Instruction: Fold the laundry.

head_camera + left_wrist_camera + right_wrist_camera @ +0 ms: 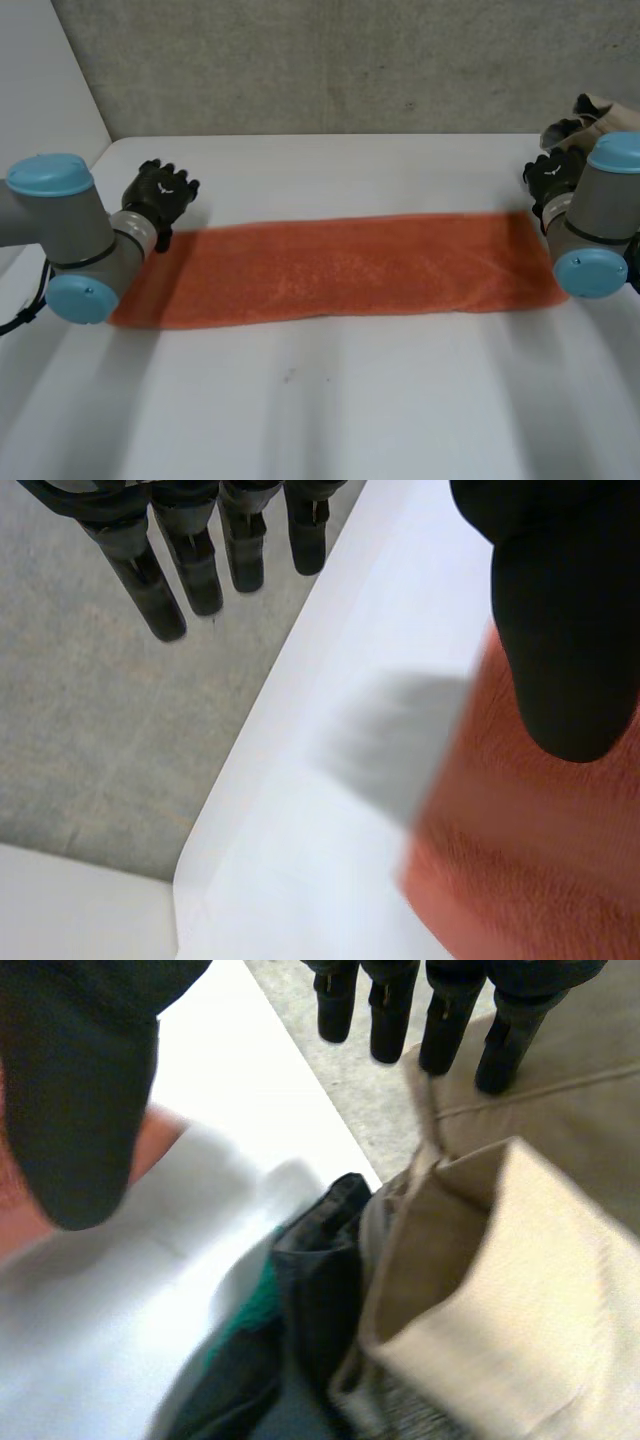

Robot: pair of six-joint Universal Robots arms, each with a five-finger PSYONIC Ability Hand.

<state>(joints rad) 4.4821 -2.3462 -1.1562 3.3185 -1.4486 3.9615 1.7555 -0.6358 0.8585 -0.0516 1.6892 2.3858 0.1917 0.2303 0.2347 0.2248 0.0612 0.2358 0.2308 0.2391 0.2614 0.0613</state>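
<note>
- Across mid-table [330, 400], left to right: towel [340, 268], laid flat.
- At towel's far left corner: left hand [160, 195].
- At its far right corner: right hand [552, 178].
- Behind right hand, at table's far right edge: clothes pile [590, 112].

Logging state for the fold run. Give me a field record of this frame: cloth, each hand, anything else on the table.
cloth: orange towel, flat, a long strip across the white table
left hand: open, fingers straight, at the towel's left end, holding nothing
right hand: open, fingers straight, at the towel's right end, holding nothing
other: pile of clothes, beige, dark and green, at the far right corner beside the right hand
fold: not yet folded end to end
</note>
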